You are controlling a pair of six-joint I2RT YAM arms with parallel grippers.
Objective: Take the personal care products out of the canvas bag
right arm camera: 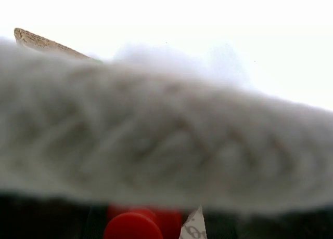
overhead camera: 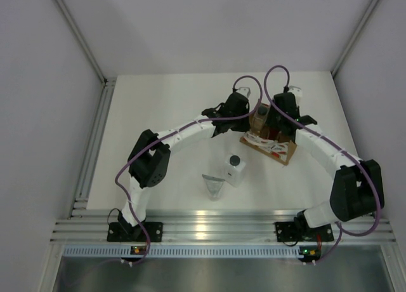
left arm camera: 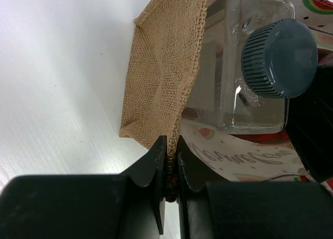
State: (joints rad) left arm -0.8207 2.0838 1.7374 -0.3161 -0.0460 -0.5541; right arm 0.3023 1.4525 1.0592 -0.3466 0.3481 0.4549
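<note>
Canvas bag (overhead camera: 281, 150): small tan-brown woven tote, white printed side with red motifs facing up, white looped handle (right arm camera: 166, 145). It lies on the tabletop right of centre, with the woven mouth edge folded outward. Clear pale bottle (left arm camera: 244, 88), grey ribbed cap: at the bag's mouth, cap pointing outward. Red bottle (right arm camera: 136, 226), red cap: partly seen below the blurred handle. White squarish bottle (overhead camera: 235, 171), dark round cap: upright on the tabletop, apart from the bag. Small grey tapered pouch (overhead camera: 214, 186): just beside the white bottle.

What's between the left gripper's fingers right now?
The rim of the canvas bag, pinched in the left gripper; the left wrist view shows it.
</note>
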